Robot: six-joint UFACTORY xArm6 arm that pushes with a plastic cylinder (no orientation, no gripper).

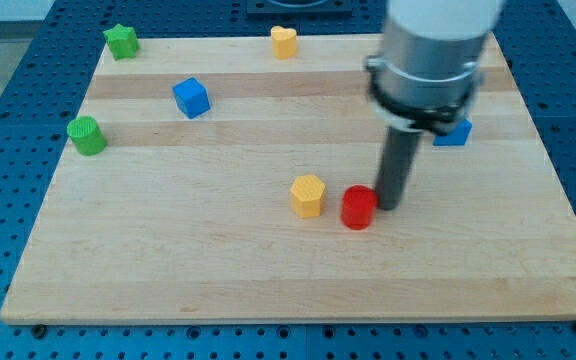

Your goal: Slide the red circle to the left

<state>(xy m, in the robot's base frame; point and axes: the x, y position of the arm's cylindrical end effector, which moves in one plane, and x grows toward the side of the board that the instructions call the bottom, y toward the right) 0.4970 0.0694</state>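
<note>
My tip [387, 206] touches the red circle [358, 208] on its right side; a yellow block [308, 195] sits just left (no gripper fitted, so no jaw state).

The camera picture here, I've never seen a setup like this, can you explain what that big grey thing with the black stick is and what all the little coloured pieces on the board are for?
The grey cylinder is the end of a robot arm. It has no hand and holds nothing: it ends in a dark rod, and my tip slides along the wooden board to push blocks. There is a single picture; where its camera is mounted is not on record.

My tip sits right beside the red circle, on its side toward the view's right, placed to push it left. Just to the left stands a yellow block. Farther off are a blue cube, a green cylinder, a green star-like block, another yellow block, and a blue block partly hidden behind the arm.
</note>
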